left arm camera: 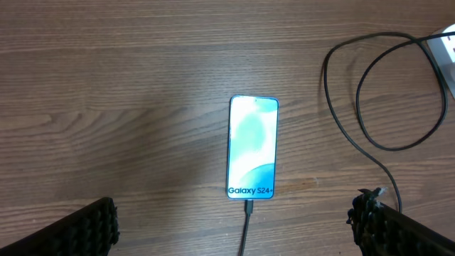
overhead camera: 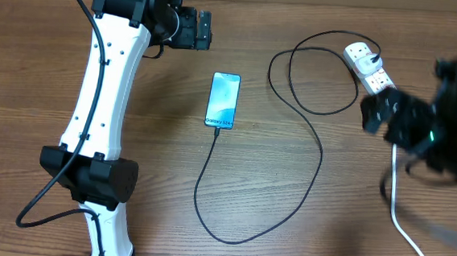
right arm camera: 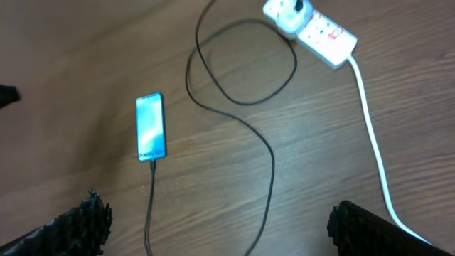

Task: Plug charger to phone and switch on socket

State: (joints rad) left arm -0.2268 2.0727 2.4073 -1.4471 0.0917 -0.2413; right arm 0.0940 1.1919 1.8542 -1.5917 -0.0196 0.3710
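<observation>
Bare table on both long sides of phone and past its far end, open to an approach from above or from either flank. Near end taken by charger, plugged in there, trailing away in a wide loop over mid-table and coiling close beside socket. Socket top open from above, apart from the charger head seated at one end; cord leaving the other end and barring a low sweep there.

The phone lies on the worktop. The black charger touches its bottom end and loops to the white socket.
</observation>
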